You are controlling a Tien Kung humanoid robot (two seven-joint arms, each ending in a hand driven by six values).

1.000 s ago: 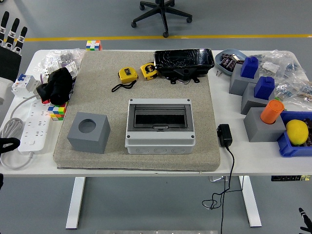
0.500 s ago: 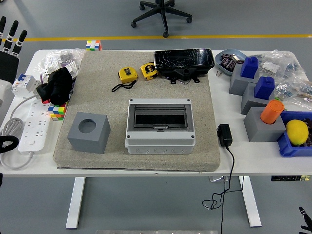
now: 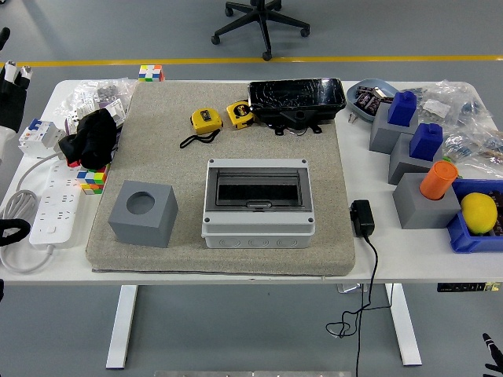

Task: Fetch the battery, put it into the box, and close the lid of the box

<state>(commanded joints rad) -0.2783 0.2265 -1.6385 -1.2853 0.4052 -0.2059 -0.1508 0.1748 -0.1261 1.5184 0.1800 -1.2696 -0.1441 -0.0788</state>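
Since a moment ago we see the left hand (image 3: 11,78) slide slightly further out and curl its fingers at the far left edge of the tabletop (image 3: 393,259); only a sliver of it shows now. Nothing else has shifted. Our landmark is the grey box (image 3: 258,202), sitting on the beige mat (image 3: 314,157) with its lid down over a dark window. Behind the box lie two yellow tape measures (image 3: 207,119) and a black wrapped tray (image 3: 298,98). Left of the box stands a grey cube with a round hole (image 3: 142,213). Well to the right of the box, off the mat, an orange cylinder, the likely battery (image 3: 438,179), stands upright in a grey block (image 3: 420,206), near a yellow lemon (image 3: 479,212) in a blue bin. Down at the lower right corner a dark tip of the right hand (image 3: 493,353) peeks in, its state unreadable.
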